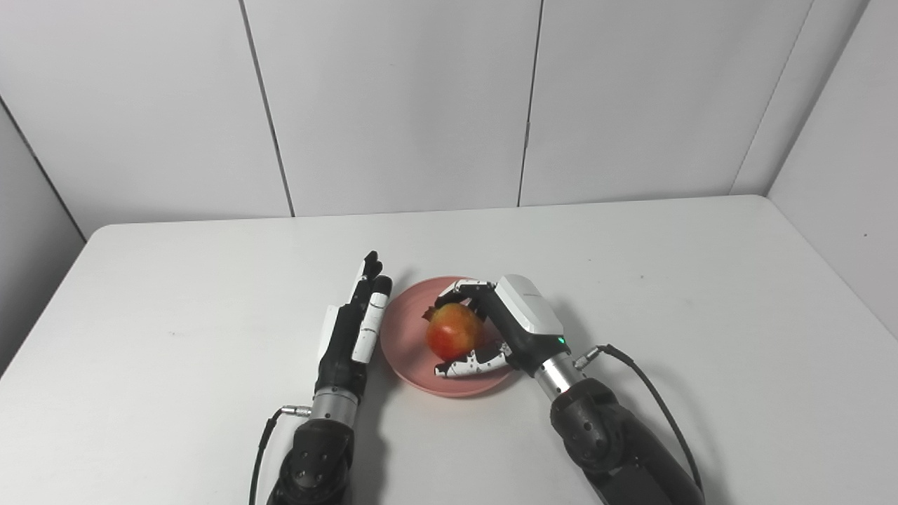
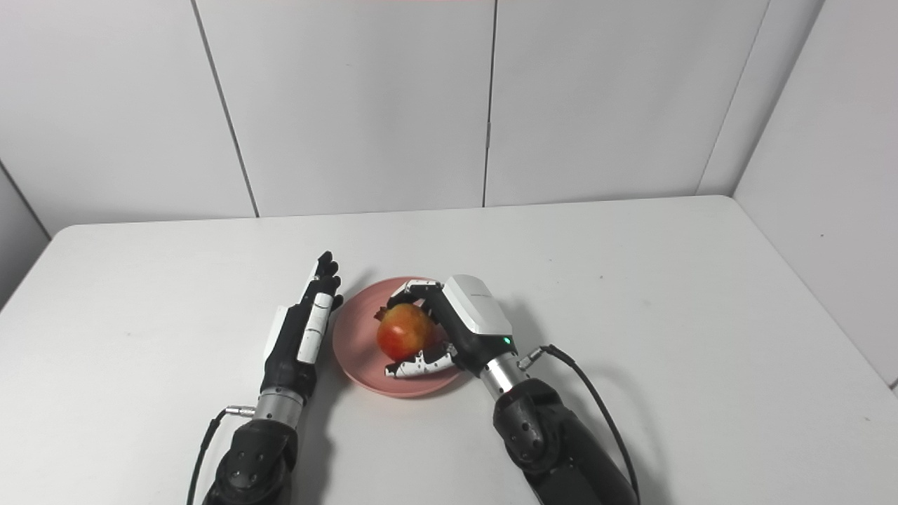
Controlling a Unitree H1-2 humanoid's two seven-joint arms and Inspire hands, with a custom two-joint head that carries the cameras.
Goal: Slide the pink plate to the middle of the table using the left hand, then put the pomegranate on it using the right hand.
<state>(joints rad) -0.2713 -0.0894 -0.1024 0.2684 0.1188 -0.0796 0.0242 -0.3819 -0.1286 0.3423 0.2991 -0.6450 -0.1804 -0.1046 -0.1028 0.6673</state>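
The pink plate (image 1: pixel 402 345) lies near the middle of the white table. A red and yellow pomegranate (image 1: pixel 452 332) is over the plate's centre, with my right hand (image 1: pixel 518 317) shut on it from the right, fingers curled over its far side and thumb under its near side. I cannot tell whether the fruit rests on the plate. My left hand (image 1: pixel 354 326) stands on edge with its fingers straight and together, right beside the plate's left rim, holding nothing.
The white table (image 1: pixel 666 266) stretches bare to both sides of the plate. Grey wall panels close off the back and the right side. Cables hang from both wrists.
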